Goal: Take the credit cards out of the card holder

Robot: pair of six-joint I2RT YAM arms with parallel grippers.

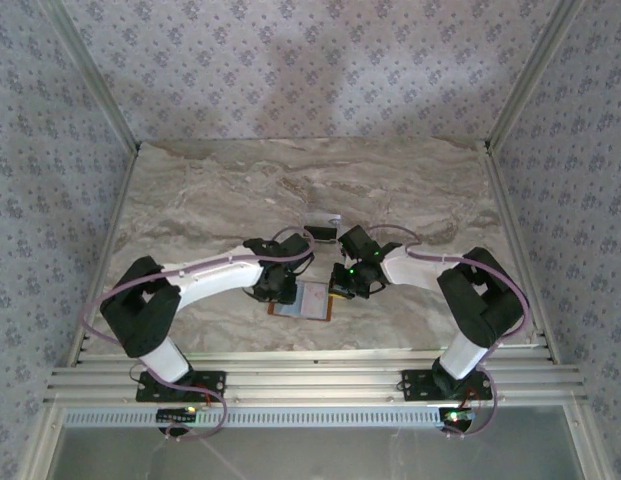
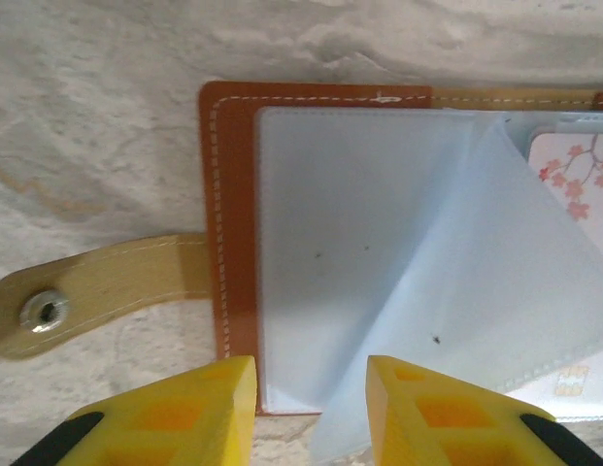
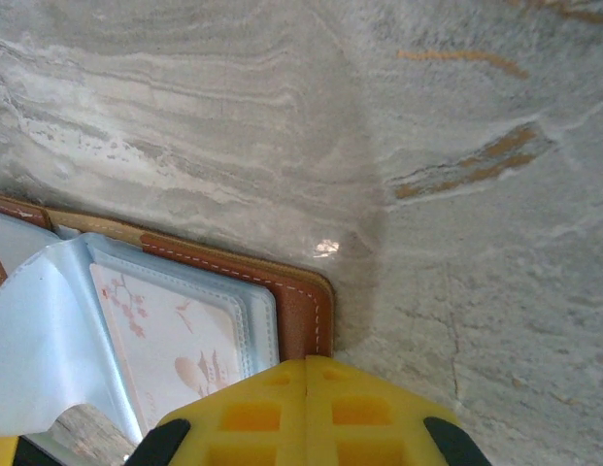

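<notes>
The card holder [image 1: 308, 299] lies open on the marble table between my two grippers. In the left wrist view its brown stitched edge [image 2: 233, 243] frames pale blue plastic sleeves, and one sleeve leaf [image 2: 505, 291] stands lifted at a slant. A pale credit card [image 2: 575, 167] with a pink blossom print sits inside a sleeve on the right panel; the same card [image 3: 170, 335] shows in the right wrist view. My left gripper [image 2: 311, 408] is open over the holder's near edge, nothing pinched. My right gripper [image 3: 308, 374] is shut, its tips against the holder's brown corner [image 3: 306, 301].
The holder's tan strap with a metal snap [image 2: 44, 311] lies flat to the left. A small dark and white item [image 1: 321, 231] lies on the table just beyond the grippers. Patterned walls enclose the marble table [image 1: 240, 190].
</notes>
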